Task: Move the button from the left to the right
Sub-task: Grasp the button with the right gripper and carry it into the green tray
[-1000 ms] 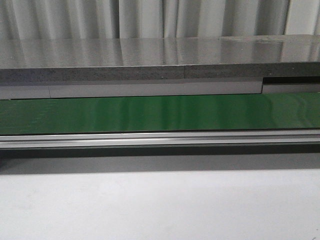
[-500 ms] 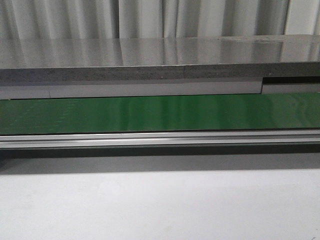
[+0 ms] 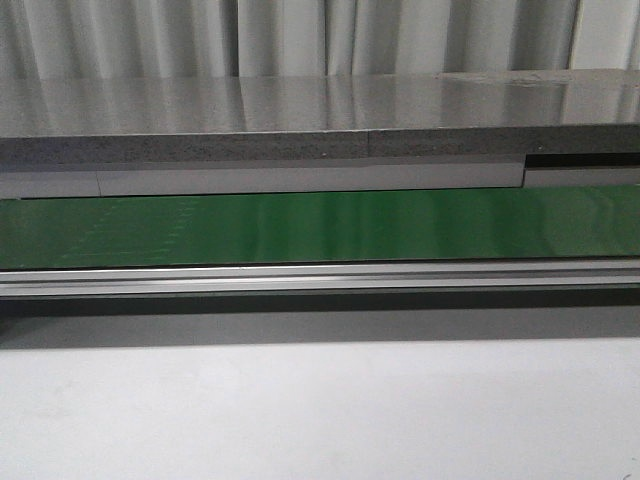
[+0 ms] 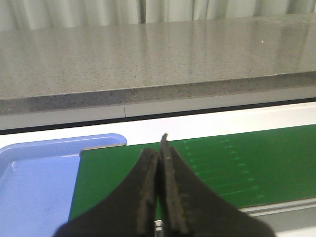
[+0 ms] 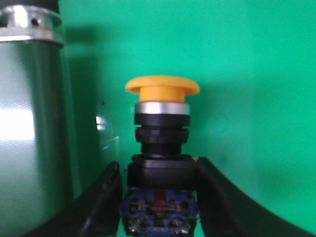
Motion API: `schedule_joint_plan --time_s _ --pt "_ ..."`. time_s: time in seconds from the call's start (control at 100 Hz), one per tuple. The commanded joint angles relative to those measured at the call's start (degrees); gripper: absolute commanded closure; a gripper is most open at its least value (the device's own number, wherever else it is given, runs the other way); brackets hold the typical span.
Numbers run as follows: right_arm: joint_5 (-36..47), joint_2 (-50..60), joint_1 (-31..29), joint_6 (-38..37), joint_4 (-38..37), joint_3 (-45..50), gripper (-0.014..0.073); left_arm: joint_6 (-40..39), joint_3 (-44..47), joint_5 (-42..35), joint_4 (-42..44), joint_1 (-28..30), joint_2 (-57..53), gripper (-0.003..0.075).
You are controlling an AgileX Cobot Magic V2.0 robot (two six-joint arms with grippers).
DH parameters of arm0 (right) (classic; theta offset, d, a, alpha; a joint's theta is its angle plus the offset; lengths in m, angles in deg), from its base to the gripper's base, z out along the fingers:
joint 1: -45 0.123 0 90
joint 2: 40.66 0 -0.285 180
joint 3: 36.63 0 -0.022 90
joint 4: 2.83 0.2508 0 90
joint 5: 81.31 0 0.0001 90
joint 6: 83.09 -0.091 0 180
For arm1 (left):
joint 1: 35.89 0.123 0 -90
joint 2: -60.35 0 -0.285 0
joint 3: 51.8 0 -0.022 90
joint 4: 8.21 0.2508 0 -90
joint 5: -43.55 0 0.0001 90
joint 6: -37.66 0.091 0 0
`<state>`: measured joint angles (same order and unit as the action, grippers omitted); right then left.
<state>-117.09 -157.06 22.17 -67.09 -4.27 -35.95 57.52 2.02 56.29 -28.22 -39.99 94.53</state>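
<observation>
A: Largest items?
B: Grey stone-look surface [image 3: 320,105], running full width beyond the belt [image 3: 320,228]. Pale curtain [image 3: 300,38] behind it. Belt: green, flat, with an aluminium rail [image 3: 320,278] along its near edge. No arm shows in the front view.

A: Next in size?
B: Blue tray [image 4: 39,182], at the belt's end, beside and just ahead of the left gripper [image 4: 159,163]. Its rim meets the belt's edge.

A: Left gripper, condition?
B: Fingers [image 4: 147,192] dark, pressed together, nothing between them. It hangs over the belt's near edge, the tips pointing toward the grey surface.

A: Right gripper?
B: Right gripper [image 5: 159,197] has its two black fingers [image 5: 106,197] clamped on the button [image 5: 162,143], one against each side of the black body. Green belt fills the view beyond it. A metal roller [image 5: 32,123] with a shiny collar stands just to one side of the gripper.

A: Button, details?
B: Yellow-orange mushroom cap at the far end from the gripper, silver ring under it, then black collars, then a blocky black body. Red and blue marks sit on the base between the fingers. Whether the base touches the belt cannot be told.
</observation>
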Motion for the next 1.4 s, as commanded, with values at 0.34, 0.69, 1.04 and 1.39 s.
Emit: schedule_joint_plan --time_s 0.34,0.69,1.04,1.39 --pt "0.8 2.0 -0.4 0.6 2.5 -1.9 0.0347 -0.2 -1.7 -4.3 -0.9 -0.5 0.4 0.0740" --pt "-0.6 2.0 -0.4 0.4 3.1 -1.9 0.0124 -0.2 -1.7 -4.3 -0.9 -0.5 0.4 0.0740" --pt "0.1 5.7 -0.4 0.0 3.6 -3.0 0.0125 -0.2 -1.7 -4.3 -0.9 -0.5 0.4 0.0740" --pt "3.4 15.3 6.6 0.2 10.5 -3.1 0.0125 -0.2 -1.7 -4.3 -0.9 -0.5 0.4 0.0740"
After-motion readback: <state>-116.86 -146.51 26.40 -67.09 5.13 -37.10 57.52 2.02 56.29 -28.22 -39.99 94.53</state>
